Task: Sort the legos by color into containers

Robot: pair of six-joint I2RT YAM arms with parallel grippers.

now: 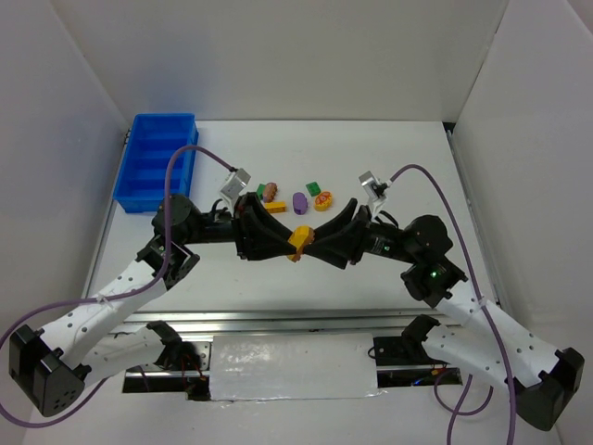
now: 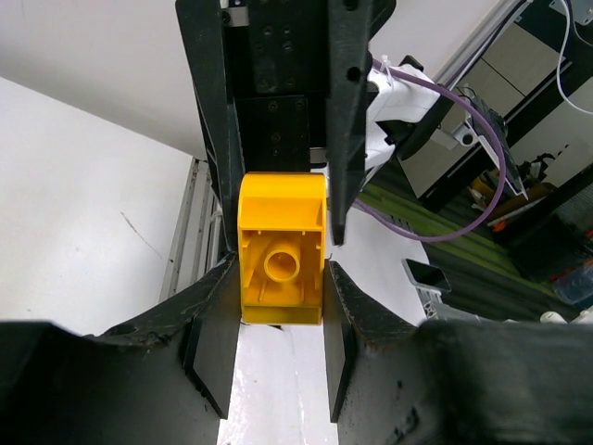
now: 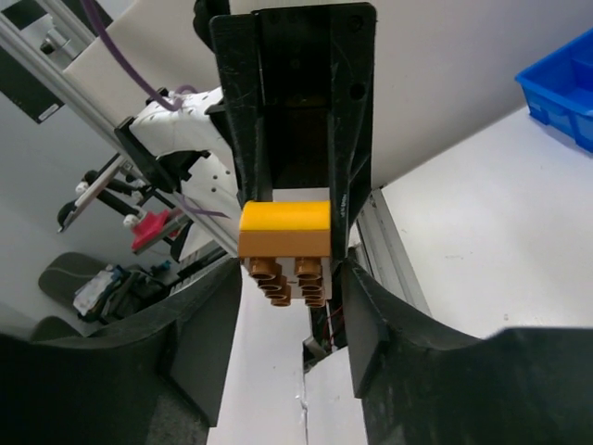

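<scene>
An orange-yellow block (image 1: 298, 239) hangs above the table's middle, between both grippers. My left gripper (image 1: 287, 243) is shut on its sides; in the left wrist view the block (image 2: 281, 248) shows its hollow underside between my fingertips (image 2: 278, 306). My right gripper (image 1: 312, 243) faces it tip to tip. In the right wrist view the block (image 3: 284, 227) shows its studs, and my right gripper (image 3: 292, 278) stands slightly wider than the block, open. On the table lie green blocks (image 1: 313, 188), a purple oval (image 1: 299, 201), a pinkish-brown lump (image 1: 271, 192), an orange block (image 1: 276, 207) and a yellow-and-red piece (image 1: 322, 200).
The blue bin (image 1: 156, 162) with four compartments stands at the far left; a corner of it also shows in the right wrist view (image 3: 561, 88). White walls enclose the table on three sides. A metal rail runs along the near edge.
</scene>
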